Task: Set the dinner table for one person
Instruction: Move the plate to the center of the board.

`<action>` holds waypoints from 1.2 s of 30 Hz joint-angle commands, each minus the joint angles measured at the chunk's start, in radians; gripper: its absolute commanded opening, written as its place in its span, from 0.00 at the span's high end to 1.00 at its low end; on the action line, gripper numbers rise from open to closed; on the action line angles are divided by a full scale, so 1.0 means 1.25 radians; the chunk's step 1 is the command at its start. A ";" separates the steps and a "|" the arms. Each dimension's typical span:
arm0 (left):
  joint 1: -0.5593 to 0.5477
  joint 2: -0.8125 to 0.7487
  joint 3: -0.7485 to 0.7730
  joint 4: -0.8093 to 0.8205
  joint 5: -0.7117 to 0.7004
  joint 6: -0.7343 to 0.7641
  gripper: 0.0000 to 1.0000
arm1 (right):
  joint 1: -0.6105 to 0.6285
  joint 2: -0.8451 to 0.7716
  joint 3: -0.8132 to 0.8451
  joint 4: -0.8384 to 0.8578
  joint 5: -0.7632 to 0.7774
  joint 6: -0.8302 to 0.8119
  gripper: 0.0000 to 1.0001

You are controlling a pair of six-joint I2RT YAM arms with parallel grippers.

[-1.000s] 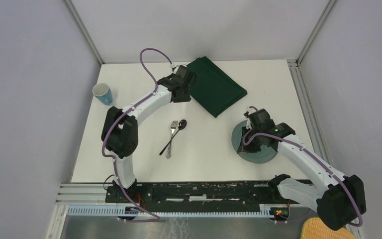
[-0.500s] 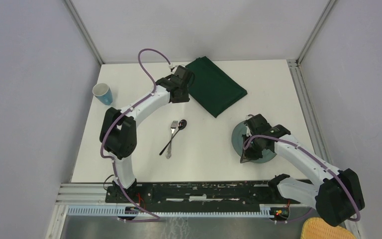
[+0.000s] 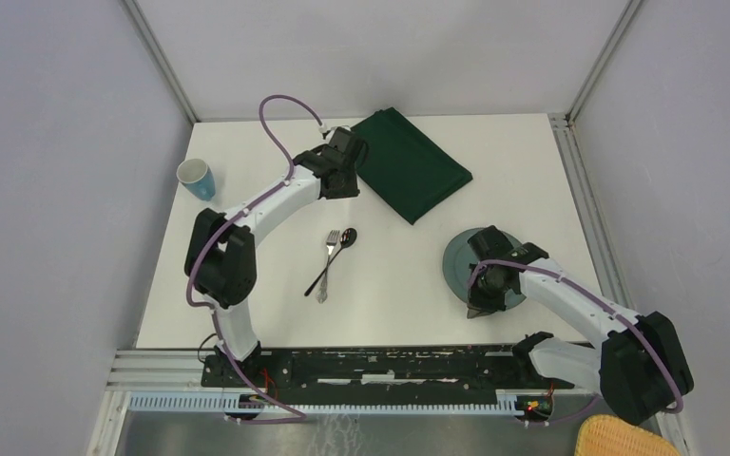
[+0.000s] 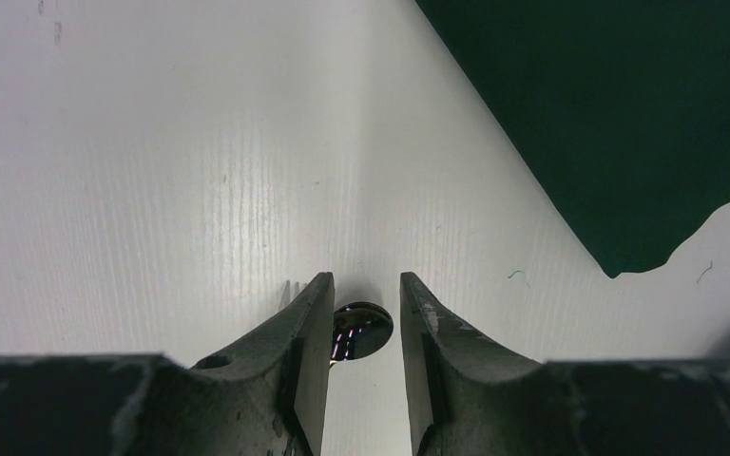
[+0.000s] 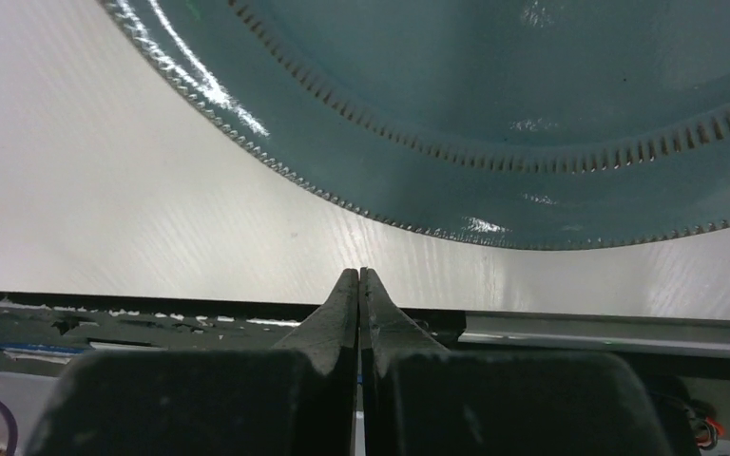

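The dinner table [image 3: 399, 285] is a white tabletop. On it lie a teal plate [image 3: 463, 258] at the right, a crossed fork [image 3: 327, 261] and spoon [image 3: 340, 245] in the middle, a dark green cloth [image 3: 413, 163] at the back and a blue cup [image 3: 196, 178] at the left. My left gripper [image 3: 340, 177] hovers open and empty by the cloth's left corner. In the left wrist view the gripper [image 4: 366, 280] frames the spoon bowl [image 4: 366, 328] far below. My right gripper [image 5: 358, 273] is shut and empty, just past the plate's [image 5: 532, 114] near rim.
A black rail [image 3: 390, 366] runs along the table's near edge, close to the right gripper [image 3: 476, 306]. Grey walls and metal posts close in the back and sides. A wicker basket [image 3: 623, 439] sits off the table at the bottom right.
My right gripper has drawn back from over the plate toward the near edge, still covering part of the plate. My left gripper has shifted slightly left.
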 commanded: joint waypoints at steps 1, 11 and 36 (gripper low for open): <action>0.004 -0.052 0.001 0.018 0.014 0.028 0.61 | 0.003 0.022 -0.031 0.068 0.023 0.045 1.00; 0.009 -0.059 -0.001 0.018 0.022 0.035 0.62 | 0.004 0.027 -0.046 0.100 0.057 0.058 1.00; 0.011 -0.050 -0.001 0.017 0.029 0.038 0.62 | 0.004 0.055 -0.035 0.159 0.155 0.099 1.00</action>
